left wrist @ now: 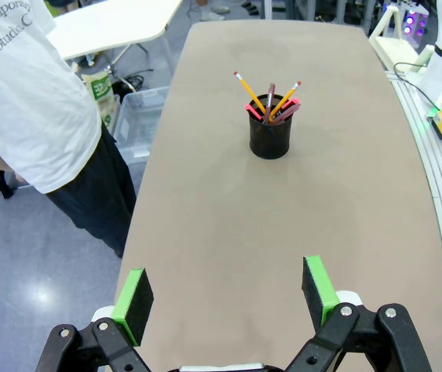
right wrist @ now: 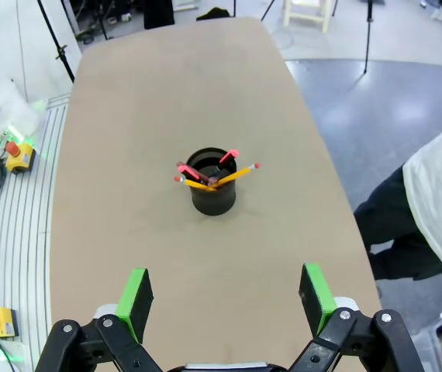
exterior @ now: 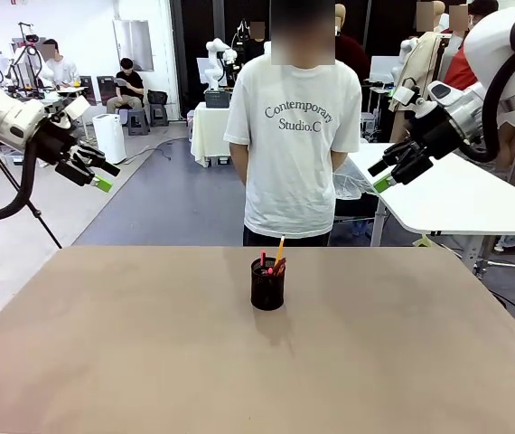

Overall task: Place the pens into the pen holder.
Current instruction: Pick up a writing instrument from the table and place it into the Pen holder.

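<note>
At the centre of the front frame, on the tan counter [exterior: 104, 362], stands the black pen holder [exterior: 267, 287] with the pens [exterior: 276, 258] upright inside it, tips leaning out over the rim. A person in a white T-shirt [exterior: 298, 145] stands just behind the far edge. The left gripper [exterior: 98, 174] hangs at upper left, the right gripper [exterior: 388, 174] at upper right, both raised off the counter, jaws apart and holding nothing.
</note>
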